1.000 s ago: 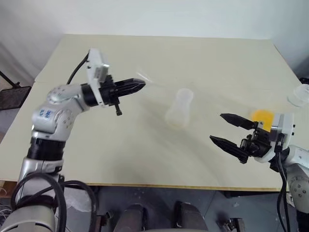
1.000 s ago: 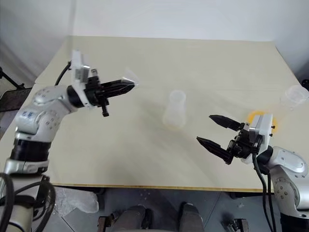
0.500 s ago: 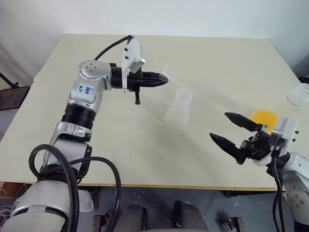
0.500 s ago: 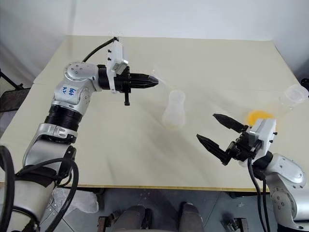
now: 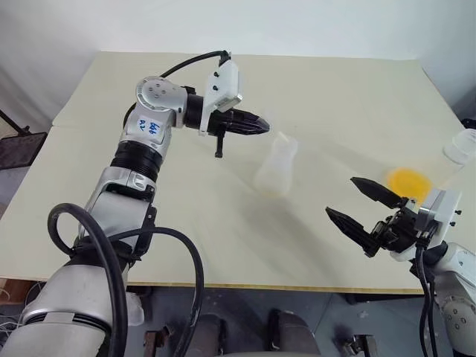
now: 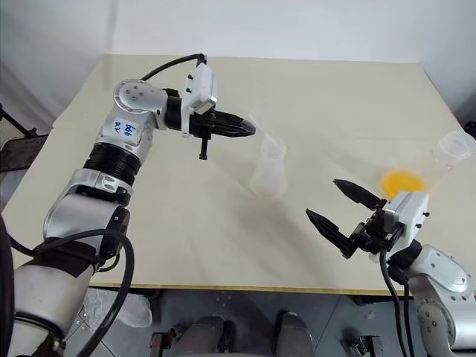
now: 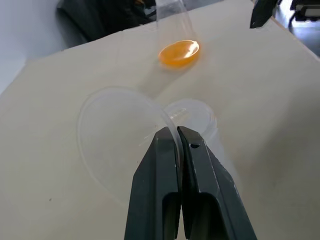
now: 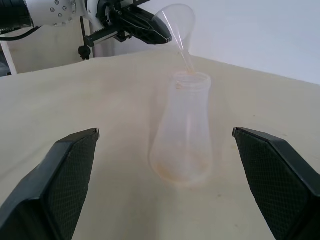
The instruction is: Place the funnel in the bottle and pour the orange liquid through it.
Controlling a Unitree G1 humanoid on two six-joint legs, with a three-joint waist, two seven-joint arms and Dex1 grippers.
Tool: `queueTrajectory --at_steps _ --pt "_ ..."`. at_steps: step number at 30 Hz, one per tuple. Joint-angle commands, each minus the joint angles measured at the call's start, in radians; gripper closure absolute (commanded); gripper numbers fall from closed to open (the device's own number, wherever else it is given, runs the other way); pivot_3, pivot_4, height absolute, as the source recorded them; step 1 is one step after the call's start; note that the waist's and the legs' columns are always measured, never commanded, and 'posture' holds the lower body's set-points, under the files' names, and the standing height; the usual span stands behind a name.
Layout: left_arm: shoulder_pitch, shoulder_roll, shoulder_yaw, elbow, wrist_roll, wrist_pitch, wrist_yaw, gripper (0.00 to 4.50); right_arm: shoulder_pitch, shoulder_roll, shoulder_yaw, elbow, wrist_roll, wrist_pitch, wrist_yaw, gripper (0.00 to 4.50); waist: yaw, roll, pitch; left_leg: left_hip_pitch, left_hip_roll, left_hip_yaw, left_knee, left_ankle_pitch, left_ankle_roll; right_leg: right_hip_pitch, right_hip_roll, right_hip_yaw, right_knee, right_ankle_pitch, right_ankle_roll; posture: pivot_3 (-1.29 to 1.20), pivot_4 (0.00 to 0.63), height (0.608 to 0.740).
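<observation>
A pale cream rectangular tabletop (image 5: 171, 208) fills the scene, its far edge meeting a plain white wall; dark floor shows past the near edge.

From the left, the left gripper (image 5: 262, 125) reaches across the middle of the table, its two black fingers pressed together on the rim of the small clear plastic cone funnel (image 8: 176, 22). The funnel hangs tilted, its short spout at the mouth of the translucent colourless flask-shaped plastic bottle (image 5: 276, 165), which stands upright near the table's centre. Whether the spout touches the neck cannot be told.

Further right, on the near side, the right gripper (image 5: 364, 216) hovers above the table with its fingers spread wide and nothing between them. Just beyond it lies the bright orange liquid (image 5: 407, 180), sitting in the bottom of a clear wide-mouthed plastic cup (image 6: 451, 151) that leans toward the right edge.

The head views barely show the funnel; the right wrist view shows its cone and spout plainly against the wall, and the left wrist view shows the pinch on its rim (image 7: 125, 140), with the bottle's mouth (image 7: 192, 112) just past it and the orange pool (image 7: 178, 53) farther on.

There is one funnel, one bottle, one cup and two grippers.
</observation>
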Motion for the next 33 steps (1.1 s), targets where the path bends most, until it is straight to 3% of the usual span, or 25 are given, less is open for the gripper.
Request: queueTrajectory --at_steps 1,26,29,33 --pt "-0.049 -0.007 0.005 0.027 0.029 -0.056 -0.02 4.47 0.003 0.011 -0.04 -0.042 0.01 -0.035 -0.022 0.0 -0.001 0.0 0.0 0.0 0.0 0.0 0.0 0.0 0.0 0.0 0.0 0.0 0.0 0.0 0.0 0.0 0.15 0.74" --pt "-0.207 -0.076 -0.037 0.217 0.229 -0.347 -0.044 4.47 0.053 0.002 -0.049 -0.087 0.01 -0.035 -0.054 0.0 0.002 -0.001 0.0 -0.001 0.0 0.0 0.0 0.0 0.001 0.0 0.0 0.0 0.0 0.0 0.0 0.0 0.15 0.74" --pt "-0.213 -0.081 -0.039 0.226 0.246 -0.369 -0.039 3.78 0.06 0.004 -0.051 -0.091 0.009 -0.033 -0.061 0.0 0.0 -0.001 0.0 0.0 0.0 0.0 0.0 0.0 0.001 0.0 0.0 0.0 0.0 0.0 0.0 0.0 0.15 0.74" --pt "-0.22 -0.09 -0.034 0.234 0.249 -0.38 -0.079 2.51 0.066 0.003 -0.053 -0.092 0.006 -0.033 -0.065 0.0 0.001 -0.001 0.001 0.0 0.0 0.0 0.0 0.0 0.001 0.0 0.0 0.0 0.0 0.0 0.0 0.0 0.15 0.74"
